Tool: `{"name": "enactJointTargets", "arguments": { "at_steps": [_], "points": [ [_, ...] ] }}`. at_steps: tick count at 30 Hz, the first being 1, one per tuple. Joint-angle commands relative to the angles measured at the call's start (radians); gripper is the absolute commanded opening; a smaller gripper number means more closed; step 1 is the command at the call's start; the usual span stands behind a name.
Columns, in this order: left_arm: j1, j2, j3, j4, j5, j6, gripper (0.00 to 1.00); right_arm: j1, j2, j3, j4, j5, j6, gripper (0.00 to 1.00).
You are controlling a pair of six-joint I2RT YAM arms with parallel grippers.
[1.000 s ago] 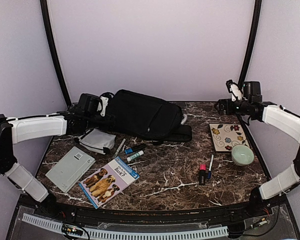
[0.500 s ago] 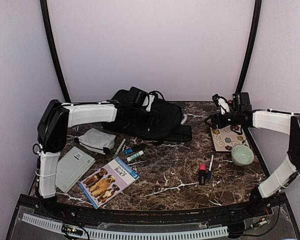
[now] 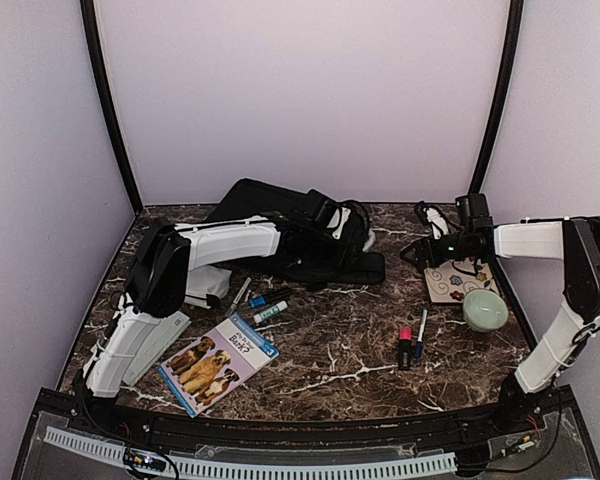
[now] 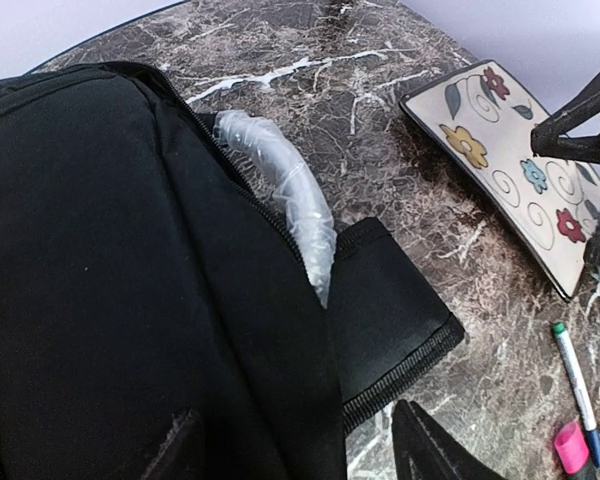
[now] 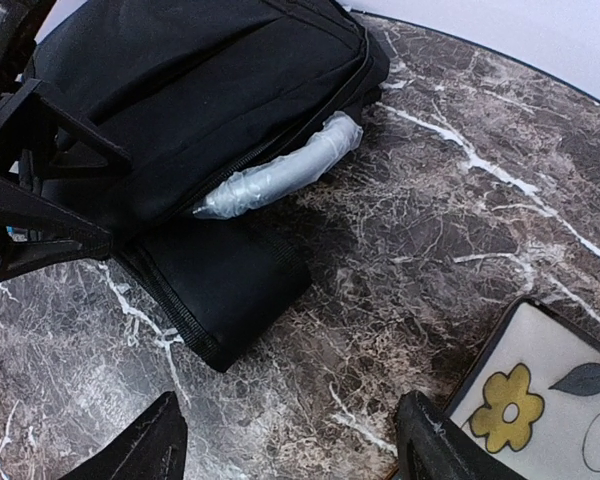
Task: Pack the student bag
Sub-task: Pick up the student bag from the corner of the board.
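Student bag [image 3: 248, 203] lies partly hidden under the left arm [image 3: 230, 240].

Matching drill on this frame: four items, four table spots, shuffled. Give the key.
Items
1. student bag
2. flowered plate
3. green bowl
4. dog book

Spots on the table
A. near left
B. far centre
C. right side, just nearer than the flowered plate
D. far right

Pairs: 1-B, 2-D, 3-C, 4-A
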Motion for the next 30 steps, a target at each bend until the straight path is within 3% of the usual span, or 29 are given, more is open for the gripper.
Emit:
{"name": "enactJointTargets", "arguments": {
  "at_steps": [1,7,10,14,19,24,27,30],
  "points": [
    [-0.027,0.030,0.072,-0.073,-0.094,0.027,0.68,0.006,0.011,0.025,0.017,-0.040,-0.008,0.71],
    [-0.049,0.046,0.095,-0.090,-0.165,0.066,0.71,0.007,0.011,0.028,0.017,-0.037,-0.008,0.72],
    [-0.067,0.061,0.098,-0.072,-0.236,0.142,0.77,0.007,0.006,0.028,0.018,-0.034,0.000,0.72],
    [-0.083,0.087,0.111,-0.057,-0.349,0.219,0.74,0.006,-0.002,0.029,0.018,-0.037,0.007,0.73],
    [-0.084,0.091,0.117,-0.050,-0.384,0.219,0.51,0.006,-0.009,0.030,0.011,-0.036,0.007,0.73],
    [-0.097,0.085,0.117,-0.020,-0.339,0.248,0.03,0.006,-0.017,0.036,0.004,-0.030,0.008,0.70],
    [-0.128,0.069,0.086,0.036,-0.289,0.334,0.00,-0.011,-0.016,0.078,-0.044,-0.033,0.016,0.65],
    [-0.175,0.006,-0.028,0.116,-0.200,0.462,0.00,-0.092,-0.017,0.167,-0.152,-0.141,0.023,0.60]
  ]
}}
